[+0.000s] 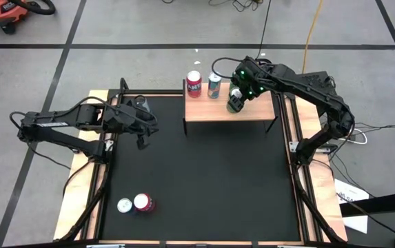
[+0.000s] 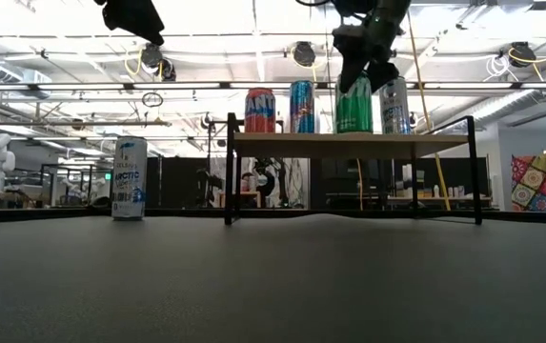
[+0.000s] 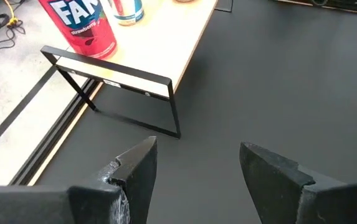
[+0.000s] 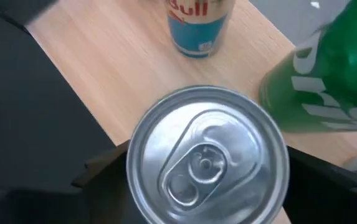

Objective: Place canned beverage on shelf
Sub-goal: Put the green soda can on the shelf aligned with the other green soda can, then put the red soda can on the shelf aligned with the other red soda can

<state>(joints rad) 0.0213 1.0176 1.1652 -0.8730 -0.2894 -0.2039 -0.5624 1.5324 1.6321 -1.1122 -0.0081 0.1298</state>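
We see the right gripper pinching a silver-topped can over the shelf at the far side of the bench, beside the green can standing there, while the left gripper waits spread at the far left.

**What I can't make out**

My right gripper covers part of the silver-topped green can, so its label stays partly hidden. The green can beside it is blurred and cropped. The red can loses its top.
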